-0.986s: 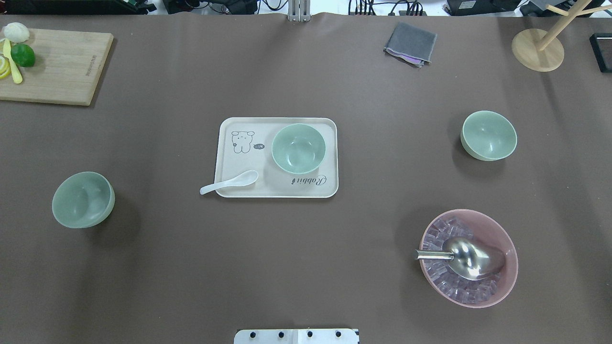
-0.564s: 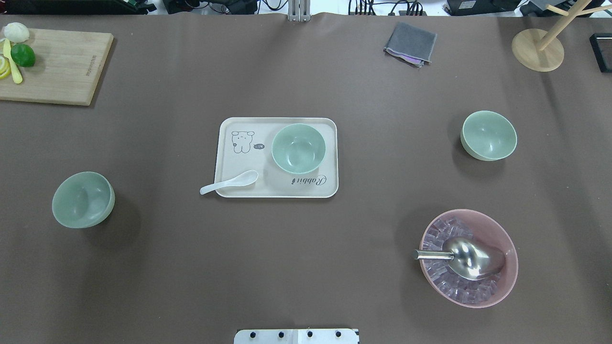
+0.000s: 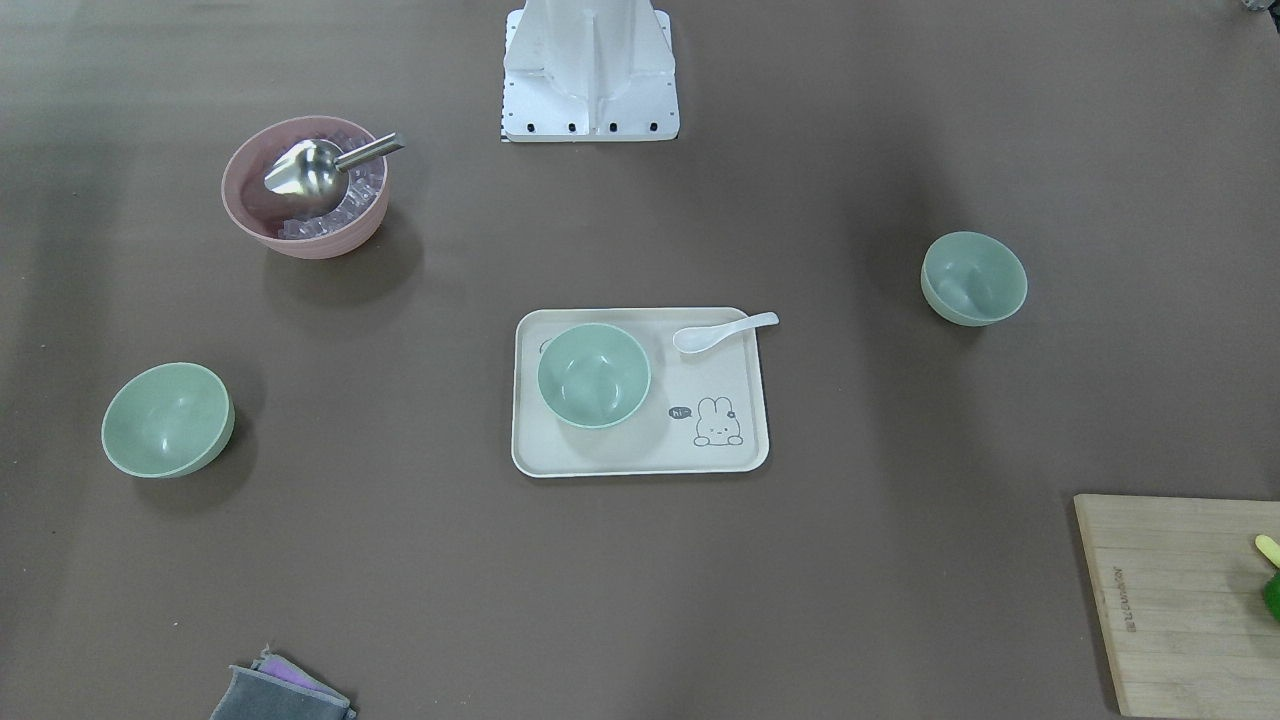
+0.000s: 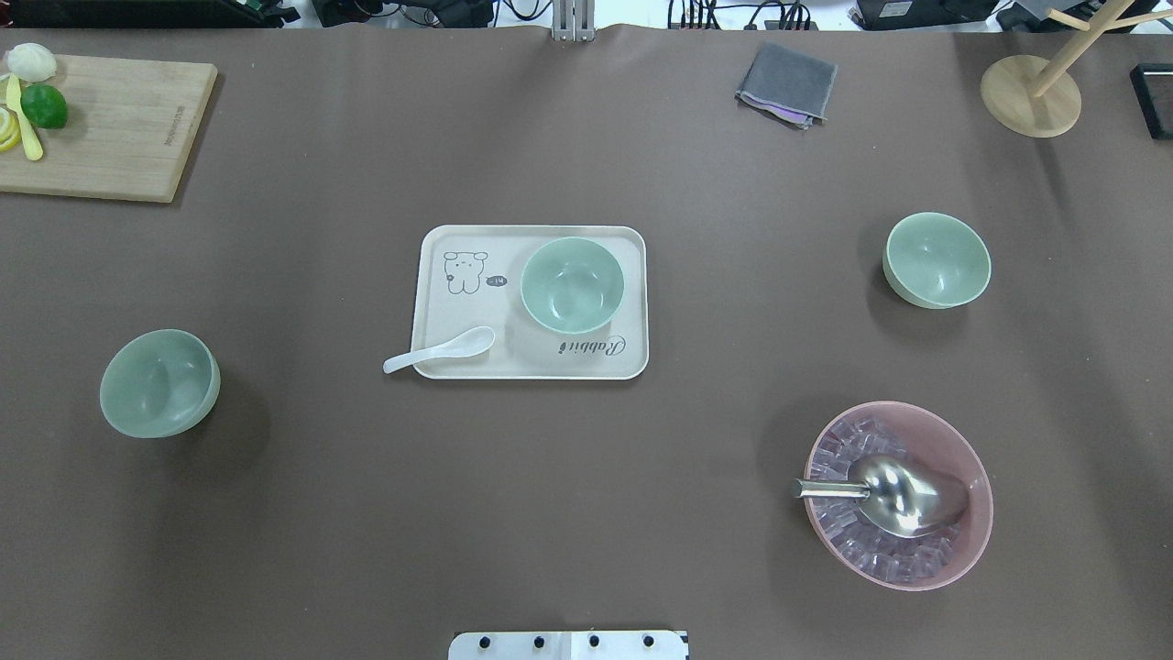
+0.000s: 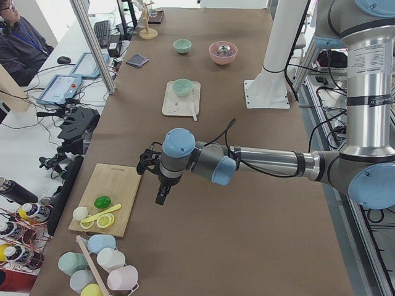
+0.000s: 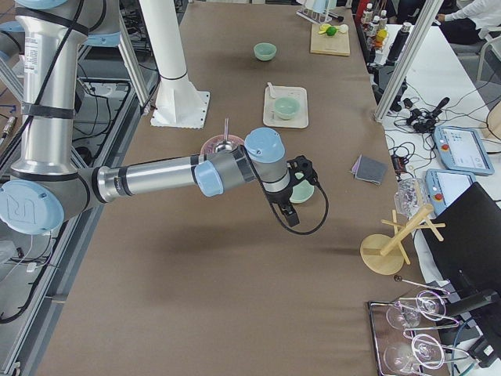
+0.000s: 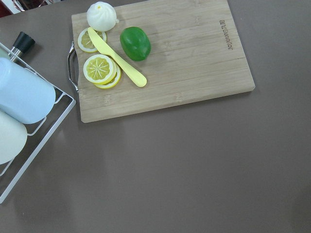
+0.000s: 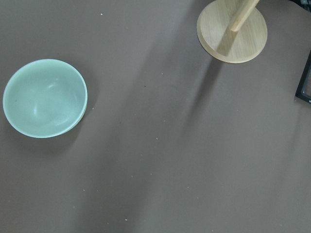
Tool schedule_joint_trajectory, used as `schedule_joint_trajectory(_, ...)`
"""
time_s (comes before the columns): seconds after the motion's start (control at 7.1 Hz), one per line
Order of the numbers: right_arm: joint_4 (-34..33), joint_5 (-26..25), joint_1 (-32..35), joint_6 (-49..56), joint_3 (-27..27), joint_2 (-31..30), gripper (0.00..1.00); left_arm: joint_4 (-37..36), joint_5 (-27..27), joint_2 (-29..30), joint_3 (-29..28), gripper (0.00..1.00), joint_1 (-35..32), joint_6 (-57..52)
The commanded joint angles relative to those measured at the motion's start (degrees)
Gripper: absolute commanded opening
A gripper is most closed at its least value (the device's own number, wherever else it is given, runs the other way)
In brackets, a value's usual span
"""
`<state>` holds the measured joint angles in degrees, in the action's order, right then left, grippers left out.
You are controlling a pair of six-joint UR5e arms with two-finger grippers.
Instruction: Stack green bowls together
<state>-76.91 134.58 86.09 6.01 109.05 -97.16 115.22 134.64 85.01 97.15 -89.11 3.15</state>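
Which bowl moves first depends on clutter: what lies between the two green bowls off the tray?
In the overhead view, the tray holding the third green bowl lies between them, with a white spoon on its edge.

The right hand (image 6: 290,213) hangs over the brown desk (image 6: 235,298), partly hiding one pale mint-green round plastic bowl (image 6: 307,193), a second green bowl (image 6: 286,106) sits on a cream rectangular tray (image 6: 272,119), and a third green bowl (image 6: 264,52) stands farther off.

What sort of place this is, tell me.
Probably a robotics lab, not a kitchen: the left arm over a covered table, an operator at a side desk, and staged props like the tray.
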Motion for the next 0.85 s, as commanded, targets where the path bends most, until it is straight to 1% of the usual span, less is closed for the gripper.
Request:
schedule_joint_trajectory(0.0,0.3,3.0,-3.4,-4.6,0.3,2.0,1.0,2.0,5.0,1.1,-0.6,0.99,1.2,0.2)
schedule_joint_trajectory(0.14,2.7,2.4,-7.0,-11.0,0.3,3.4,1.0,1.6,5.3,2.3,-0.7,0.98,6.6,0.8)
schedule_joint_trajectory(0.28,4.4,-0.7,-11.3,-20.7,0.4,6.2,1.0,2.5,5.0,2.3,-0.4,0.98,10.0,12.2)
schedule_joint_trajectory(0.42,4.4,-4.6,-15.5,-28.7,0.5,7.5,1.0,5.9,3.5,2.2,-0.3,0.98,14.1,20.2)
schedule_joint_trajectory(0.7,4.4,-9.4,-20.7,-37.4,0.5,8.3,1.0,7.3,-2.5,2.2,-0.1,0.98,21.6,29.9)
